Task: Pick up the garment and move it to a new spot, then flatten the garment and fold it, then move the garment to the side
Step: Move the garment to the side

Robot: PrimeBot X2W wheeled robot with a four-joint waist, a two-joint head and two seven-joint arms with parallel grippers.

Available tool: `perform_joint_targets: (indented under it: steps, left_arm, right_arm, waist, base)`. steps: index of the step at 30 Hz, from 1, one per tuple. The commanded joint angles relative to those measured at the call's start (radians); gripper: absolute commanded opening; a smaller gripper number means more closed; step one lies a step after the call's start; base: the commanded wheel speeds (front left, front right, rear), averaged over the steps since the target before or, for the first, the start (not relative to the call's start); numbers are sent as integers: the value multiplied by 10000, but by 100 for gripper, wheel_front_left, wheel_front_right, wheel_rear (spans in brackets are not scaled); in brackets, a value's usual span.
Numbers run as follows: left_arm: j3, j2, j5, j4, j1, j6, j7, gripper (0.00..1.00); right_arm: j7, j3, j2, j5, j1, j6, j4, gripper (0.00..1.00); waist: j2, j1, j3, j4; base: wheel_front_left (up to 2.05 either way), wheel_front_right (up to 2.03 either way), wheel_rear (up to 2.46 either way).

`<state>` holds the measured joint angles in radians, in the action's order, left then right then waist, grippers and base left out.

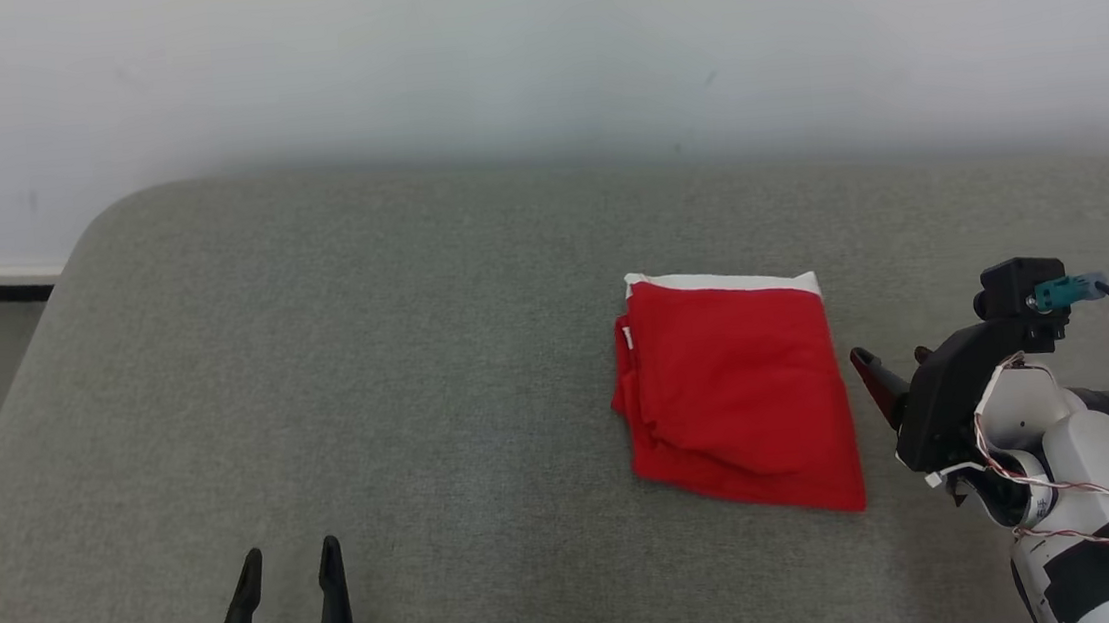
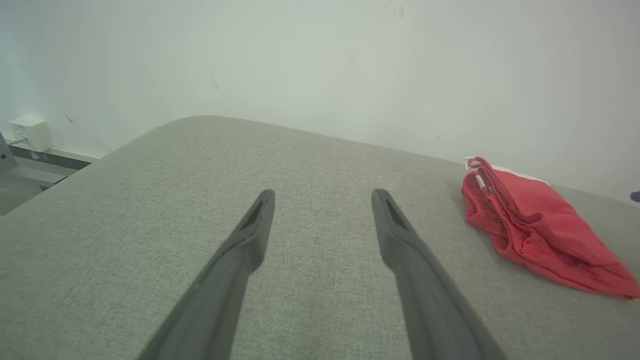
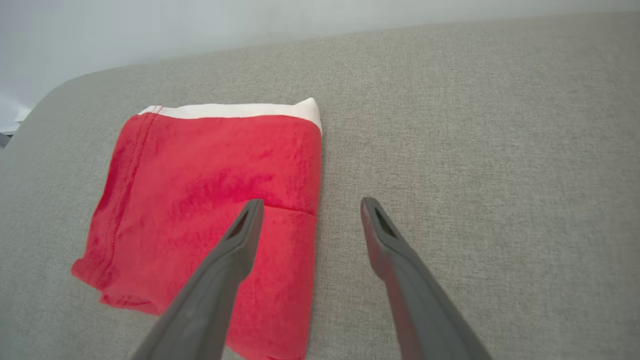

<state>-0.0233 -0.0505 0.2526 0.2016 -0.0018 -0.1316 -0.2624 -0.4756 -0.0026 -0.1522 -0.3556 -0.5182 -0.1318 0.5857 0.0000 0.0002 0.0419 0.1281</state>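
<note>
Now my left gripper (image 1: 291,547) and right gripper (image 3: 311,202) gape empty; nipping only the top layer could unfold the garment (image 1: 738,396) on the pad (image 1: 364,318).

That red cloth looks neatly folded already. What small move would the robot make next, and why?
Probably lower the right gripper onto the right edge of the folded garment and close. Its jaws stand open astride that edge, holding nothing, and moving the garment aside seems to be the step left.
</note>
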Motion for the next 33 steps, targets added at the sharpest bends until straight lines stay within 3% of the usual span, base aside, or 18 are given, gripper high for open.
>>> perform_joint_targets:
  steps: [1, 16, 17, 19, 20, 27, 33]
  left_arm:
    - [-79, 3, -1, -79, -154, 21, -28, 100]
    - [-313, 1, 177, -422, -554, 20, -28, 100]
    - [-310, 3, 179, -409, -547, 20, -28, 100]
    - [-293, 1, 177, -362, -520, 20, -28, 100]
    - [-287, 0, 174, -346, -489, 20, -28, 100]
    - [-255, 1, 139, -394, -208, 21, -28, 100]
    - [31, 1, 219, -757, 58, 70, -27, 100]
  right_arm:
    - [-70, -164, -16, 206, -116, 29, 219, 100]
    - [-522, -1373, 535, 1375, -617, 29, 1967, 100]
    - [-699, -1407, 587, 1444, -559, 29, 2112, 83]
    - [-924, -1290, 681, 1552, -484, 29, 2220, 9]
    - [-1019, -1228, 696, 1603, -442, 29, 2227, 0]
    - [-1589, -295, 52, 1652, -522, 31, 1277, 0]
    - [-3120, 1746, -1010, 618, -794, 29, -980, 0]
  waist:
    - [0, -2, 727, 757]
    - [0, -2, 1555, 1407]
    - [0, -2, 1560, 1401]
    - [0, -2, 1530, 1368]
    - [0, -2, 1496, 1333]
    - [0, -2, 1185, 784]
    - [0, -2, 1117, -451]
  base:
    - [0, 0, 0]
    - [0, 0, 0]
    - [0, 0, 0]
    - [0, 0, 0]
    - [0, 0, 0]
    - [0, 0, 0]
    - [0, 0, 0]
